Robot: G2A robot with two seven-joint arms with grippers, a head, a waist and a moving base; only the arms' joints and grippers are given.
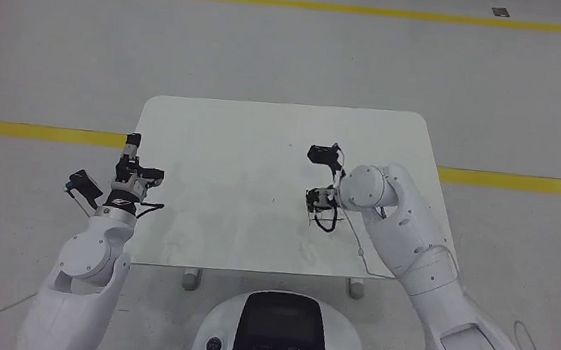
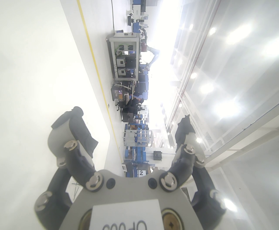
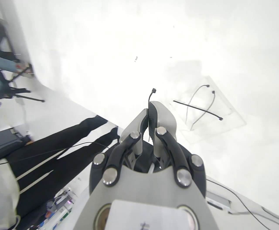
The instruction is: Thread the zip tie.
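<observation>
My right gripper [image 3: 148,109] is shut on a thin black zip tie [image 3: 151,95]. The tie's small square head sticks out past the fingertips and its tail runs back between the fingers. In the top view this gripper [image 1: 320,207] hangs over the right middle of the white table [image 1: 241,172]. My left gripper [image 2: 130,115] is open with nothing between its fingers. It sits at the table's left edge [image 1: 139,161], pointing away across the room.
A clear flat tray [image 3: 231,122] lies on the table beside the right gripper. It holds three loose zip ties [image 3: 197,109], one black and two paler. A thin cable [image 1: 355,244] trails along the right arm.
</observation>
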